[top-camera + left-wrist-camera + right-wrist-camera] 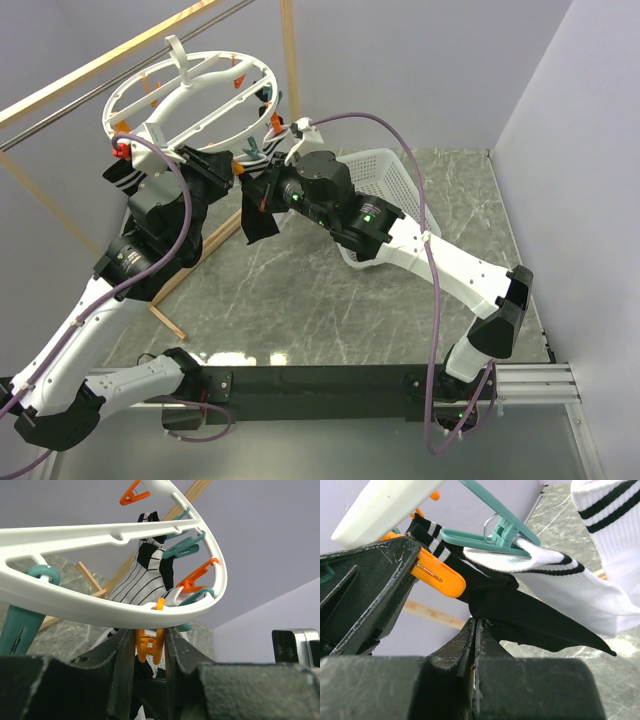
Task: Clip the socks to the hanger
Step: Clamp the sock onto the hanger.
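The white ring hanger [190, 100] hangs at the upper left from its hook. In the left wrist view its rim [100, 607] runs just above my left gripper [150, 636], which is shut on an orange clip [149, 642] under the rim. My right gripper [476, 622] is shut on a black sock [530, 615], right beside that orange clip [437, 572]. The sock's striped cuff rises behind the clip; whether the clip bites it, I cannot tell. From above, the black sock [255, 215] dangles below the right gripper [262, 190], next to the left gripper [222, 165]. A white striped sock [580, 580] hangs from a teal clip [490, 535].
A white mesh basket [385, 185] stands on the marble floor behind the right arm. A wooden rail [100, 60] and a metal rod carry the hanger, and a wooden slat [200, 260] lies below it. Further orange and teal clips [192, 582] hang round the ring.
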